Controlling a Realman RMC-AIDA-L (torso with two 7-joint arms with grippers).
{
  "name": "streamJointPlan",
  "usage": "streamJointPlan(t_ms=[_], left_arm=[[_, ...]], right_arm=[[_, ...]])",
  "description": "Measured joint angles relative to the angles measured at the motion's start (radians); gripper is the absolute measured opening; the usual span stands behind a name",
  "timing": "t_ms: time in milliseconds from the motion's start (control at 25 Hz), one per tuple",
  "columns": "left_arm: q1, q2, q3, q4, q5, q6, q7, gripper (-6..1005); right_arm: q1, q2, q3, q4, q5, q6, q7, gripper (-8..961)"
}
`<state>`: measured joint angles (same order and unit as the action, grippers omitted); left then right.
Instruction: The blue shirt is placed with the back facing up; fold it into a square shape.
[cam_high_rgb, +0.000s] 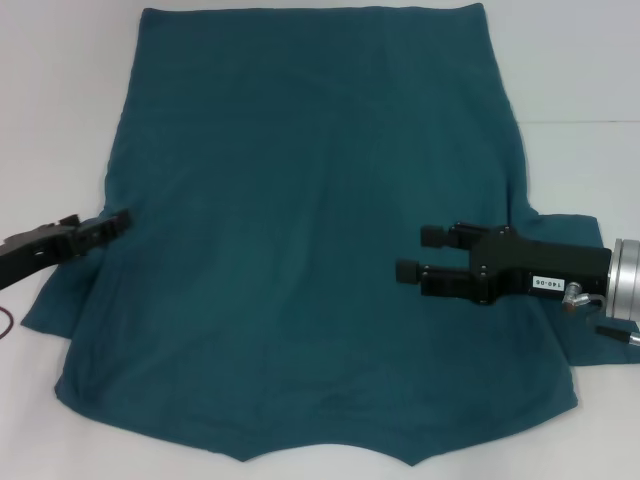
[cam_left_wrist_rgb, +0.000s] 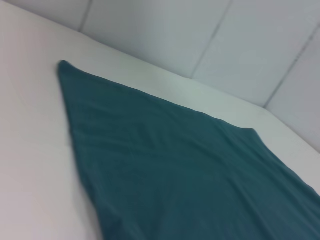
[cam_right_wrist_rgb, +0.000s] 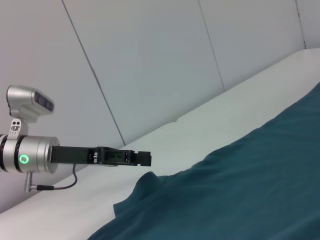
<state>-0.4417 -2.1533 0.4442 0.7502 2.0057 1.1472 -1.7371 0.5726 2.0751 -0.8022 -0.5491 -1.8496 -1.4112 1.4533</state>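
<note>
The blue shirt (cam_high_rgb: 300, 230) lies flat on the white table, plain side up, with its hem at the far edge and its neck at the near edge. It also shows in the left wrist view (cam_left_wrist_rgb: 175, 175) and the right wrist view (cam_right_wrist_rgb: 250, 190). My left gripper (cam_high_rgb: 118, 220) hovers at the shirt's left edge, just above the left sleeve (cam_high_rgb: 50, 300); the right wrist view shows it from the side (cam_right_wrist_rgb: 142, 158). My right gripper (cam_high_rgb: 420, 252) is open over the shirt's right half, level with the right sleeve (cam_high_rgb: 585, 345), and holds nothing.
Bare white table (cam_high_rgb: 60, 100) shows on both sides of the shirt. A light panelled wall (cam_right_wrist_rgb: 150, 60) stands behind the table. A thin cable (cam_high_rgb: 8, 322) hangs by the left arm.
</note>
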Motion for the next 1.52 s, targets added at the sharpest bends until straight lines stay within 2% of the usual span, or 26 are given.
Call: streamJointPlan(t_ms=[400,880,1520], left_arm=[[0.032,0.001,-0.045,0.006,0.004,-0.042,-0.007,860],[0.029,-0.006,0.003,-0.039,0.026,-0.134,-0.004,843],[0.02,-0.003,-0.002,-0.052,0.042,-0.194,-0.026,819]], right_arm=[[0.009,0.0,0.0,-0.006,0.001,0.003,0.016,824],[0.011,-0.001,0.0,-0.006,0.001,0.003,0.016,824],[0.01,0.0,0.0,-0.006,0.003,0.001,0.016,825]])
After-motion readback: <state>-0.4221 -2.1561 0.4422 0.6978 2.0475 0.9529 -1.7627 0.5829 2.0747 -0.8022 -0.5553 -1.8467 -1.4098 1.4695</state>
